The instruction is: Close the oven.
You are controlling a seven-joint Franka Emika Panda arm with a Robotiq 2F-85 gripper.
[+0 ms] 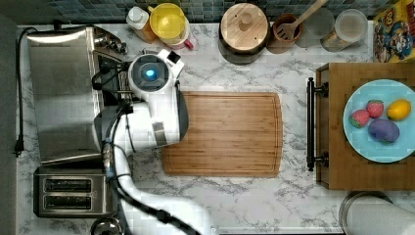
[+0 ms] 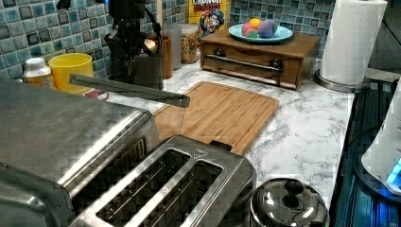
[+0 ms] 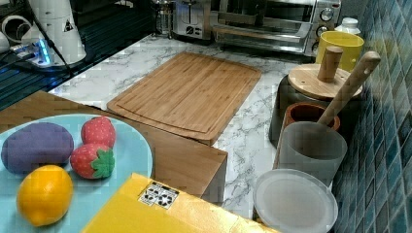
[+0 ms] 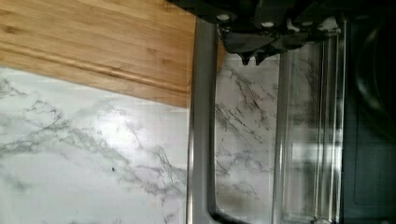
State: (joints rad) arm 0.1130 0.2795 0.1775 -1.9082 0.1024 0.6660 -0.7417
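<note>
Top view puts the oven (image 1: 63,93) at nine o'clock from the cutting board (image 1: 225,132), with the toaster (image 1: 68,191) just beside it at six o'clock. The arm (image 1: 156,117) hangs over the gap between oven and board, covering most of the door.

In the left view the door (image 2: 127,90) stands open. It slants up and out from the oven front, and its free edge points toward the board.

In the wrist view the gripper (image 4: 252,58) sits just above the glass, close beside the long handle (image 4: 201,116). It is almost fully closed, though it is dark and partly cut off. It looks close to the door, though contact is uncertain.

The step in hand appears to be raising the door. To do it well, the push should go on the handle or the metal edge, not the glass. It should follow the door's arc about its hinge, up and then toward nine o'clock in the top view. It should also be steady, so the door does not slip off and drop back, and it should end once the door meets the frame.
</note>
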